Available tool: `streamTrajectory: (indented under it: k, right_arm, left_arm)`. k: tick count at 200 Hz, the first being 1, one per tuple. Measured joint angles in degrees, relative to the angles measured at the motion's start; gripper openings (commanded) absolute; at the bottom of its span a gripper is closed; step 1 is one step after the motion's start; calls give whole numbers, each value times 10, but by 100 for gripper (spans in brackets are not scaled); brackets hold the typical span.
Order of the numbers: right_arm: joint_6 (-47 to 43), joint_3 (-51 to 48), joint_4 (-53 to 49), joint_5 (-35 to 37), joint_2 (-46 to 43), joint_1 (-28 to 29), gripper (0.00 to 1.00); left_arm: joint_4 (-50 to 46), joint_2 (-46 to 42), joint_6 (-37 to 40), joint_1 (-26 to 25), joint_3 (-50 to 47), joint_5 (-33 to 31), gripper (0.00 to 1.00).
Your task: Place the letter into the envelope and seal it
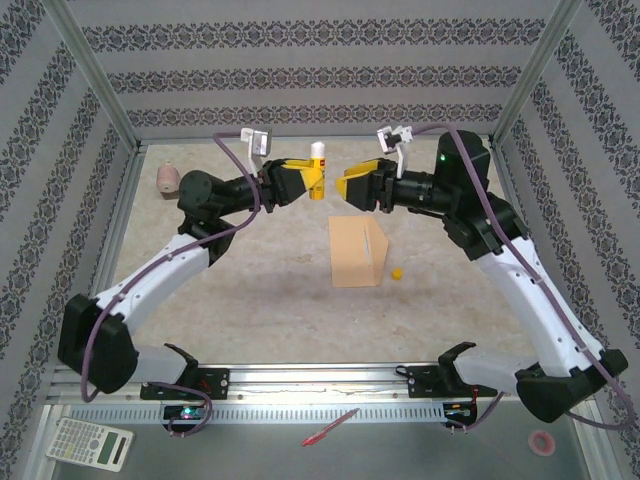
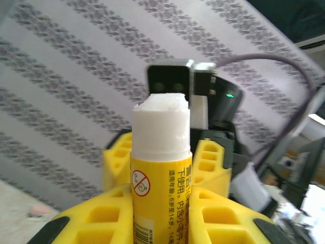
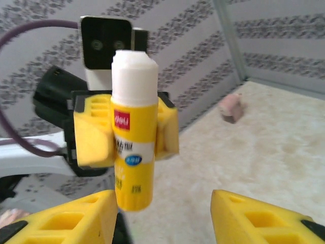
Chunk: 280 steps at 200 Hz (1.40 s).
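One glue stick (image 3: 133,137) clamped in left gripper (image 1: 313,180) jaws; right gripper (image 1: 345,187) jaws apart; one envelope (image 1: 355,250).

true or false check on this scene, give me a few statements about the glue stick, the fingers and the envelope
1. The left fingers grip the glue stick upright. True.
2. The glue stick has its cap on. False: its white glue is bare, and a small yellow cap lies beside the envelope.
3. The right fingers are clamped on the envelope. False: they stand apart with nothing between them, facing the glue stick.
4. A calculator lies near the left arm's base. True.
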Motion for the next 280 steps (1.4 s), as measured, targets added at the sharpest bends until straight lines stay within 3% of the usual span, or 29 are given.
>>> streamTrajectory:
  k: [30, 75, 138, 181, 280]
  right_arm:
    - [-42, 10, -50, 106, 14, 59, 52]
    - [-51, 10, -56, 191, 94, 125, 52]
    - [-51, 10, -27, 206, 127, 134, 51]
    - [-46, 10, -15, 199, 128, 139, 35]
    - [-42, 10, -3, 179, 128, 139, 25]
  left_arm:
    - [-173, -52, 114, 0, 4, -89, 0]
    - [-283, -57, 166, 0, 5, -162, 0]
    - [-290, -57, 167, 0, 3, -177, 0]
    - [-265, -57, 154, 0, -7, -176, 0]
    - [-224, -55, 138, 1, -15, -165, 0]
